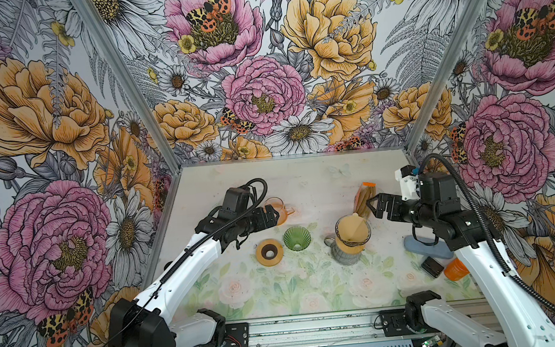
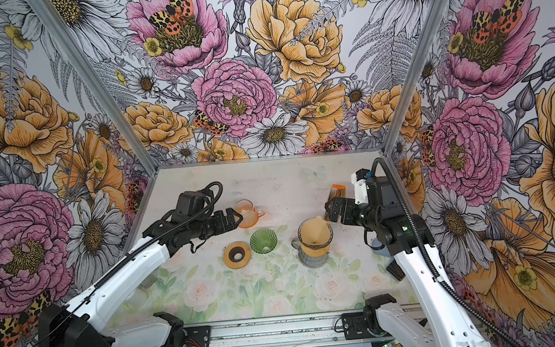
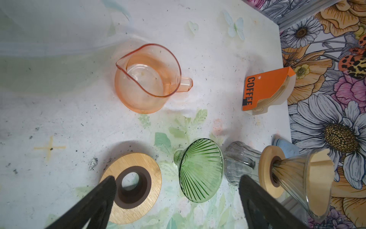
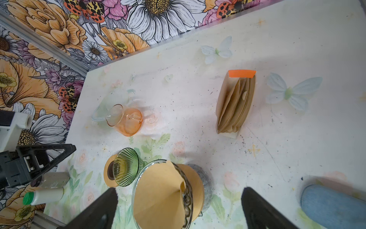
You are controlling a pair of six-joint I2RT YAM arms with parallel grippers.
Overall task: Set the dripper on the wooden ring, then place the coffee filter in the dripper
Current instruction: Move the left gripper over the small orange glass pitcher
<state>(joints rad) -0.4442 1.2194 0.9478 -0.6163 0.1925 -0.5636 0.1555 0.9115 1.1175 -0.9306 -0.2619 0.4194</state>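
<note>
Right hand (image 1: 371,209) agape near filter (image 1: 350,231)

The coffee filter (image 4: 158,194) is light brown, the ribbed cone (image 3: 200,170) green, the jug (image 3: 146,79) pale orange. The whitish desk (image 3: 59,99) has faint roses; a pad (image 4: 332,206) seems grey-blue.

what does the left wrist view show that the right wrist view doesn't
Only left wrist: the orange filter holder face-on, printed COFFEE. Only right wrist: that holder's open side with paper filters fanned out, and a white bottle with a green cap. Both: the orange pitcher, green dripper, wooden ring, and the clear dripper holding a coffee filter.
</note>
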